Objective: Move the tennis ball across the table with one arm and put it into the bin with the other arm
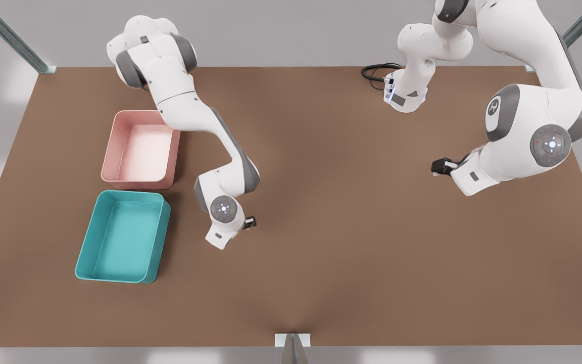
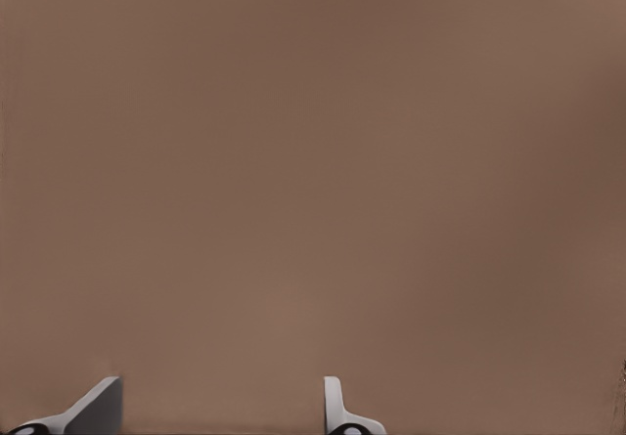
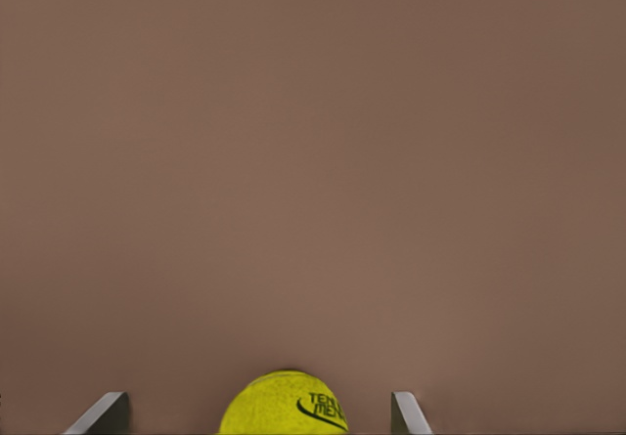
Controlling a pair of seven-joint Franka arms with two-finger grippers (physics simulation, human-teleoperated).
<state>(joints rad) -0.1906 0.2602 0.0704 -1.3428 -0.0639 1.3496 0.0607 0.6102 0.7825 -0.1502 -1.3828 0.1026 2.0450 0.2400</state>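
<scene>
The yellow-green tennis ball (image 3: 284, 408) lies on the brown table (image 3: 313, 161) in the right wrist view, between the two fingers of my right gripper (image 3: 256, 411). That gripper is open, with a gap on each side of the ball. My left gripper (image 2: 217, 404) is open too, hanging over bare table (image 2: 313, 181) with nothing between its fingers. The teal bin (image 1: 85, 242) sits at the front view's left, nearer the front edge. One arm's hand (image 1: 225, 220) hovers just to the bin's right. The other arm's hand (image 1: 465, 174) is far off at the front view's right.
A pale pink tray (image 1: 119, 126) stands directly behind the teal bin, with one arm's links reaching over its corner. A black cable (image 1: 374, 73) lies at the table's far edge. Metal frame posts stand at the table corners.
</scene>
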